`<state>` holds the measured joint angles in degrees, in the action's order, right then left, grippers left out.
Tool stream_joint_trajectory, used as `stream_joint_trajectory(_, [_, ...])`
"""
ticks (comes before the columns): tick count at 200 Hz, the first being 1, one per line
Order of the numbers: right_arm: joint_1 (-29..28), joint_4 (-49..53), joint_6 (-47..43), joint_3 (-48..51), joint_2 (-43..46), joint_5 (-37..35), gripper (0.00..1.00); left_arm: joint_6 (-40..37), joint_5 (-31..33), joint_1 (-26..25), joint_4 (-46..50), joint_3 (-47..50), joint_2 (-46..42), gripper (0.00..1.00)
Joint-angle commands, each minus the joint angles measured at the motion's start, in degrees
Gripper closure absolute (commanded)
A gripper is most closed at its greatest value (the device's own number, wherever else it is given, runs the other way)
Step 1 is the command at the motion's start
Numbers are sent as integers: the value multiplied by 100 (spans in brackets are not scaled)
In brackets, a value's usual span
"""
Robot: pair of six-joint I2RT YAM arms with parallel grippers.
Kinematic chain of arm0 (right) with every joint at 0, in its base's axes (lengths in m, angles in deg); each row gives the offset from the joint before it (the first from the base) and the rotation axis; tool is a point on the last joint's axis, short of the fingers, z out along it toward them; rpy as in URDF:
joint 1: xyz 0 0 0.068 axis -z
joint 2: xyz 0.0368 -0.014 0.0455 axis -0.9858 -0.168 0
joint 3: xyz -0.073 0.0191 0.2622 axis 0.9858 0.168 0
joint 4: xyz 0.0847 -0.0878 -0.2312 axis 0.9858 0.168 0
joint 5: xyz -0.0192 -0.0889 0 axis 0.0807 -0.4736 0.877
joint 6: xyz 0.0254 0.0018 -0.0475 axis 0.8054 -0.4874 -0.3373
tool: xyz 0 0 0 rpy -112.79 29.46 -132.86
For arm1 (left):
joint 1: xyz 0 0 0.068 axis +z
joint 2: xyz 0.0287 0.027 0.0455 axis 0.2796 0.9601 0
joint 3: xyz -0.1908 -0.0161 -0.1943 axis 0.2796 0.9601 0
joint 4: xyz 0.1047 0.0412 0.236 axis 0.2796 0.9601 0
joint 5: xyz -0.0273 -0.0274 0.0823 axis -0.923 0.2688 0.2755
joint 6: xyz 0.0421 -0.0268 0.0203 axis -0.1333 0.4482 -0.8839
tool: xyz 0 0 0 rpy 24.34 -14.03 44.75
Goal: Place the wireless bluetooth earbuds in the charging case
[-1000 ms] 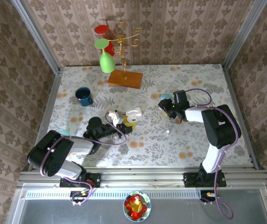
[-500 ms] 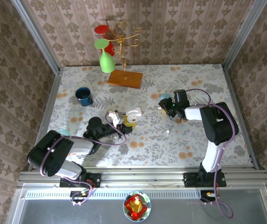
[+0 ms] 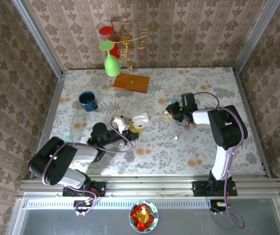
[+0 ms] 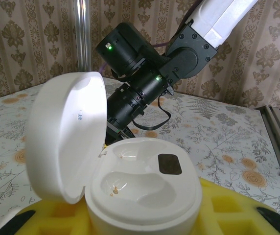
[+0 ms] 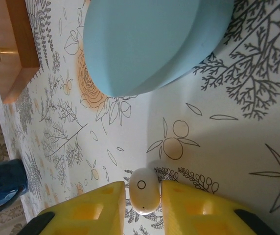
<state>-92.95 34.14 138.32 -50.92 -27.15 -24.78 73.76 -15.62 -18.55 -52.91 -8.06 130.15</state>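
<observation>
Earbud (image 5: 144,197) handling: I judge this unit to be very light, rigid and glossy, so it is likely to slip or squirt out from under uneven pressure. It lies on the patterned table (image 5: 218,147), right of centre and toward the far side. A pale blue case (image 5: 150,39) sits just beyond it. I judge the best hold to be across the widest part of the rounded body, low down and with light force. My right gripper (image 5: 143,201) is lowered to the table surface with its yellow pads (image 5: 88,213) parted, one close on each side of the earbud. I cannot tell whether either pad is already in contact. The right arm reaches far and left from its base, forearm low over the table. My left gripper (image 3: 134,127) is clamped on the charging case (image 4: 142,188) near the table centre. The lid is hinged open and both moulded wells are empty and facing up. The two grippers are well apart.
</observation>
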Motion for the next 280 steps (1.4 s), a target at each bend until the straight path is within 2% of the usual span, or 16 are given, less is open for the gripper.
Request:
stream_joint_trajectory(1, [-2, 322, -106, -149, -225, 78, 74, -90, -51, 12, -208, 17, -6, 99])
stream_joint_trajectory(65, [-17, 628, -337, -172, -15, -92, 78, -125, 43, 15, -205, 25, 42, 99])
stream_joint_trajectory(109, [-131, 1244, -675, -165, 457, -541, 78, -213, 150, 30, -183, 36, 150, 99])
stream_joint_trajectory(156, [-436, 2102, -1176, -79, 1202, -1416, 78, -558, 874, 64, -189, 191, 186, 99])
stream_joint_trajectory(184, [-665, 2481, -1396, -23, 1675, -1786, 78, -617, 1072, 72, -180, 228, 180, 99])
stream_joint_trajectory(228, [-1141, 2909, -1625, -42, 2435, -1846, 77, -559, 1314, 77, -172, 225, 232, 99])
stream_joint_trajectory(280, [-1741, 2541, -2038, -50, 3023, -1025, 78, -586, 1421, 83, -179, 236, 201, 99])
